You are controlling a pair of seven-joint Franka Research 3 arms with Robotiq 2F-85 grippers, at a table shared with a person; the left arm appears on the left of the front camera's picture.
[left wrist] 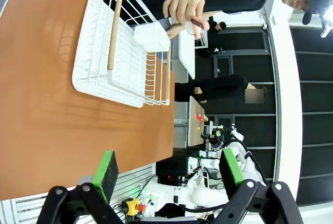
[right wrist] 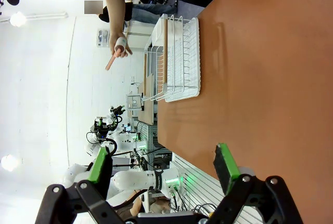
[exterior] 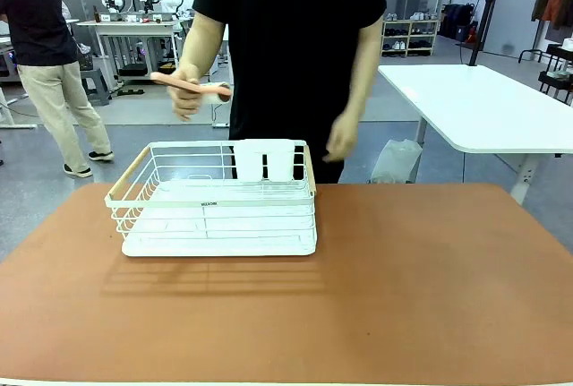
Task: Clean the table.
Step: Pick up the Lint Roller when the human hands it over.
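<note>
Terracotta table (exterior: 403, 296) bears a white wire rack (exterior: 215, 200).

The left gripper (left wrist: 169, 171) is black with green pads (left wrist: 108, 174).

You've got a smooth, matt terracotta table (exterior: 421, 287). The rack (exterior: 215, 211) on it is white-coated wire, with plain pale wooden handles (exterior: 132, 173) at the rack's two ends.

Rack label (exterior: 209, 203) too small to read, table (exterior: 403, 278) corners cropped
</note>
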